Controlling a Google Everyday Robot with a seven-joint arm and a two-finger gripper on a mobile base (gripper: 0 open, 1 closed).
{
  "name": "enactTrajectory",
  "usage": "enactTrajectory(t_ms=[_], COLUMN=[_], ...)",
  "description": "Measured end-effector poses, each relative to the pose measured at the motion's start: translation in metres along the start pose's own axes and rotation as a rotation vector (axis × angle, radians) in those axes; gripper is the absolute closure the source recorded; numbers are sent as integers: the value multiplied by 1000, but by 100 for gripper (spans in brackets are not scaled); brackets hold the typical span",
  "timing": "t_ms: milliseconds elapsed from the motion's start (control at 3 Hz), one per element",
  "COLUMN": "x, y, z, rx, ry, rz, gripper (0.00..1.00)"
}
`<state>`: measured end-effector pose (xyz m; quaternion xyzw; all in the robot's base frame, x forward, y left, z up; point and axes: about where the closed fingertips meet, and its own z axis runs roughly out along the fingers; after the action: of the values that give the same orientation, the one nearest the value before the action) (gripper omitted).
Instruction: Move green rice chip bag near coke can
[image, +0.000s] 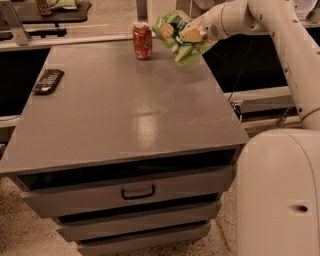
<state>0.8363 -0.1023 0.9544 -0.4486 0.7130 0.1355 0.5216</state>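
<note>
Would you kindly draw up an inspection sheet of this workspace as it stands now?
Surface: grey cabinet top, with drawers below.
Job's things: green rice chip bag held in the air just right of the coke can; the can stands upright near the far edge, apart from the bag.
Clutter: dark remote-like device at the left edge.
Grippers: gripper above the far right corner, fingers shut on the bag.
Cables: what seems to be a thin dark cable right of the cabinet.
Surroundings: speckled floor; robot base at lower right.
</note>
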Motion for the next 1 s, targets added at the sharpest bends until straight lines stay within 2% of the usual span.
enactTrajectory(t_ms=[667, 1000], x=[24, 33], y=[-11, -4], z=[-1, 6], rx=[45, 12], ry=[59, 70], rz=[45, 68], gripper=[100, 82])
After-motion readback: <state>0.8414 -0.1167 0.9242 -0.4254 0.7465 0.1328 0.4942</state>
